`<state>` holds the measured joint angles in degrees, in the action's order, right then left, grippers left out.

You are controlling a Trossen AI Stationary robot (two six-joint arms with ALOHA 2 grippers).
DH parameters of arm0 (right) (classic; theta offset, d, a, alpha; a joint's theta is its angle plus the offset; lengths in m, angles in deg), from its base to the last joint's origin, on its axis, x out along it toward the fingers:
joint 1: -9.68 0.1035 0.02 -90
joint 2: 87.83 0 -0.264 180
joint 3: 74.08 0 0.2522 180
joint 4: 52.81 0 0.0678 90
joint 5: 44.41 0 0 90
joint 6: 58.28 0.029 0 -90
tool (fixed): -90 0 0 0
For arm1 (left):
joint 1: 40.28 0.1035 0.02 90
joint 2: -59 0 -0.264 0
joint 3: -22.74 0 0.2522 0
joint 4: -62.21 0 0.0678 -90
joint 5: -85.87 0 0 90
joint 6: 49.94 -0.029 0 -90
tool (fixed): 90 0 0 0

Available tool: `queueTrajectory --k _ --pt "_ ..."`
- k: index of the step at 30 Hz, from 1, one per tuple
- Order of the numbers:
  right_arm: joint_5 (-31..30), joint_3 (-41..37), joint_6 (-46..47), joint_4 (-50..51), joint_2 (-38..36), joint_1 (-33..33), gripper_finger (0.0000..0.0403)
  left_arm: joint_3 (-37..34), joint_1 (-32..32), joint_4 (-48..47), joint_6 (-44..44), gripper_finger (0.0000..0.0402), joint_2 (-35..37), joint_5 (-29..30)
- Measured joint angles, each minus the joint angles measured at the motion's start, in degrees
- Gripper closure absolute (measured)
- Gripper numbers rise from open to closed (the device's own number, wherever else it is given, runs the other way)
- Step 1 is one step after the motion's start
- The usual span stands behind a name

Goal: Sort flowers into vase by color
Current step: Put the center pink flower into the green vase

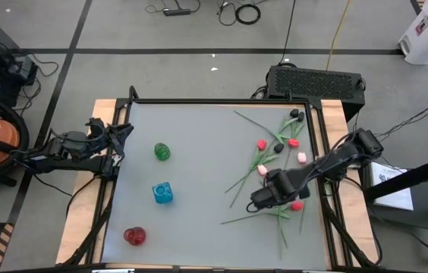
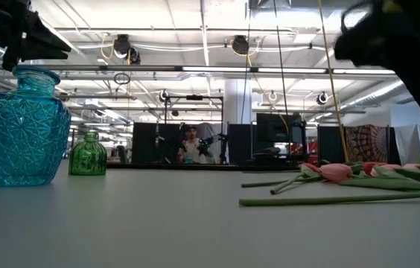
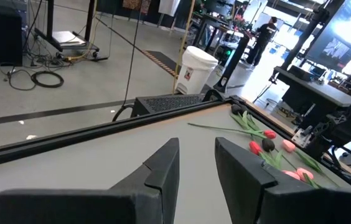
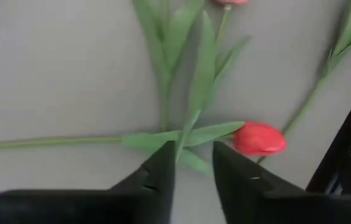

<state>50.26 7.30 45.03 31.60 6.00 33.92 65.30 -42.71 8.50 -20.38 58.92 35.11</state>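
Hovering low over the surface [image 1: 199,174], the right pincer [image 4: 193,163] is seen parted, nothing held. A red tulip [image 4: 259,138] lies just beyond its tips, stem running crosswise to them. Farther off, the left pincer [image 3: 197,163] waits, parted and empty.

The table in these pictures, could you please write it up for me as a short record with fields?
vases: green vase, blue vase, red vase, in a row on the table's left half, none holding a flower
flowers: loose pile of tulips lying flat on the right half; pink, red and dark heads
left hand: open, empty, by the table's left edge
right hand: open, low over a red tulip, holding nothing
sorting: not yet begun
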Motion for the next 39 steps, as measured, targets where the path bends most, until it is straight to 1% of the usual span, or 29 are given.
queueTrajectory --k 3,6,9,12,16,19,27,32,35,39 --pt "-0.1 -3.0 0.0 -2.0 -0.2 0.3 0.0252 0.0 0.0 0.0 0.0 0.0292 0.0 0.0" --pt "0.0 -5.6 0.0 -4.8 -0.2 0.3 0.022 0.0 0.0 0.0 0.0 0.0292 0.0 0.0" --pt "-0.1 -7.6 -0.1 -9.2 -0.2 0.3 0.0199 0.0 0.0 0.0 0.0 0.0292 0.0 0.0" --pt "-0.4 -9.9 0.4 -11.7 -0.2 0.3 0.0191 0.0 0.0 0.0 0.0 0.0292 0.0 0.0" --pt "-0.3 -13.4 2.3 -13.7 -0.2 0.3 0.0193 0.0 0.0 0.0 0.0 0.0292 0.0 0.0" --pt "-0.3 -14.6 2.5 -15.6 -0.2 0.2 0.0198 0.0 0.0 0.0 0.0 0.0292 0.0 0.0" --pt "-0.6 -17.8 2.3 -24.2 -0.2 -0.1 0.0202 0.0 0.0 0.0 0.0 0.0292 0.0 0.0" --pt "-0.1 -18.4 2.0 -24.7 -0.3 -1.2 0.0207 0.0 0.0 0.0 0.0 0.0292 0.0 0.0" --pt "0.2 -18.4 1.9 -25.0 -0.2 -1.7 0.0218 0.0 0.0 0.0 0.0 0.0292 0.0 0.0" --pt "0.2 -18.4 1.5 -25.7 -0.2 -2.0 0.0246 0.0 0.0 0.0 0.0 0.0292 0.0 0.0"
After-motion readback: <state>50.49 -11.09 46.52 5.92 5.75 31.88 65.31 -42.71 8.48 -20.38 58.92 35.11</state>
